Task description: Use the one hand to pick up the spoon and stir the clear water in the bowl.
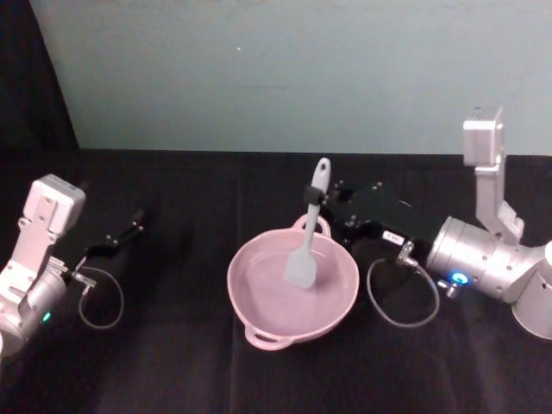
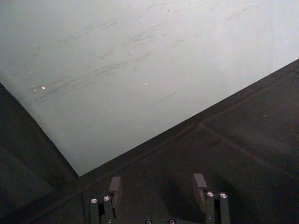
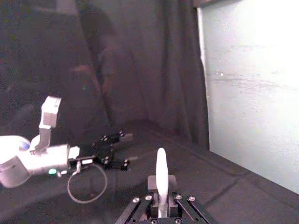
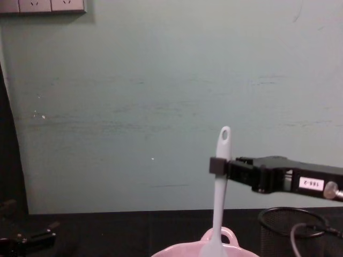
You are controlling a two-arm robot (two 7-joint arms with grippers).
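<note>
A pale pink bowl (image 1: 259, 302) with loop handles sits mid-table, holding clear water. The white spoon (image 1: 308, 241) stands nearly upright in it, head down in the water, handle tip with its oval hole on top. My right gripper (image 1: 314, 200) is shut on the spoon's handle, just above the bowl's far rim. From the chest view the spoon (image 4: 218, 198) rises out of the bowl (image 4: 228, 235) with the right gripper (image 4: 218, 165) clamping it from the right. The right wrist view has the spoon (image 3: 161, 175) between the fingers. My left gripper (image 1: 129, 228) rests open at the left.
A black wire-mesh cup (image 4: 292, 230) stands just right of the bowl, under the right arm. The black cloth covers the table and a pale green wall runs behind. Cable loops hang beside each wrist. The left gripper (image 2: 159, 186) points at bare cloth.
</note>
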